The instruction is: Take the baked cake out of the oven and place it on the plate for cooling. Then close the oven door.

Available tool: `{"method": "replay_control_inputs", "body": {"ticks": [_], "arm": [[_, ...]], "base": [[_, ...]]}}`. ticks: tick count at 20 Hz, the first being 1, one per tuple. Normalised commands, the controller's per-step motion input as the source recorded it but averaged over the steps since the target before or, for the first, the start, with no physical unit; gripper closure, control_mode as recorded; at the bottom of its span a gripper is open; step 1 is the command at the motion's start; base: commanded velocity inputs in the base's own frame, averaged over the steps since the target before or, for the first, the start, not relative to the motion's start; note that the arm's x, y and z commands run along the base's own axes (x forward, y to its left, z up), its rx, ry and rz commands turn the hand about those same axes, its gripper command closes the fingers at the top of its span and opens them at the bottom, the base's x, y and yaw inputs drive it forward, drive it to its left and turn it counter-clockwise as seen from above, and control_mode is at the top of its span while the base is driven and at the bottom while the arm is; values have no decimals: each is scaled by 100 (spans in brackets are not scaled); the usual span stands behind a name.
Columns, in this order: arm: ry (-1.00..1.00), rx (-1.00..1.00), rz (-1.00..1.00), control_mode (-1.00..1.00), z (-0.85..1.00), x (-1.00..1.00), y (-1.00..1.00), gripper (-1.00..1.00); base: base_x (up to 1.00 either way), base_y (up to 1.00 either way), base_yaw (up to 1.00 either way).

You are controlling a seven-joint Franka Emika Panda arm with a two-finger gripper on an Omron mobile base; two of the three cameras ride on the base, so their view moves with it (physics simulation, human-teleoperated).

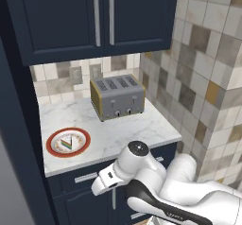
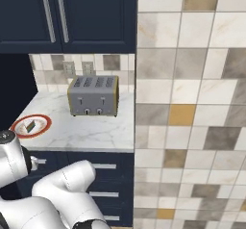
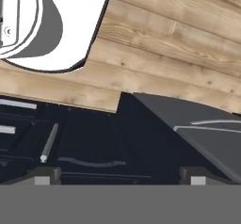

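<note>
Hand [image 3: 120, 175] spread wide, aimed low at dark cabinet fronts [image 3: 84, 138]

White marble counter [image 1: 123, 134], set in a corner between navy cabinetry and a tiled wall. Grey four-slot toaster [image 1: 117, 96] stands at the back, near the backsplash, two knobs on its front face. Red-rimmed plate [image 1: 68, 142] sits near the front left edge, well apart from the toaster; a multicoloured cake slice [image 1: 67, 142] lies on it. Hand view: wooden plank floor [image 3: 179, 44].
</note>
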Motion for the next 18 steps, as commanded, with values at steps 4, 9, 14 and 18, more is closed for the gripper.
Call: {"method": "replay_control_inputs", "body": {"ticks": [4, 9, 14, 18], "arm": [[0, 0, 0, 100, 0, 0, 0, -100], [0, 0, 0, 100, 0, 0, 0, -100], [0, 0, 0, 100, 0, 0, 0, -100], [0, 0, 0, 100, 0, 0, 0, -100]], "base": [[-14, 0, 0], [-78, -1, -4], [-67, 0, -2], [-48, 34, 9]]}}
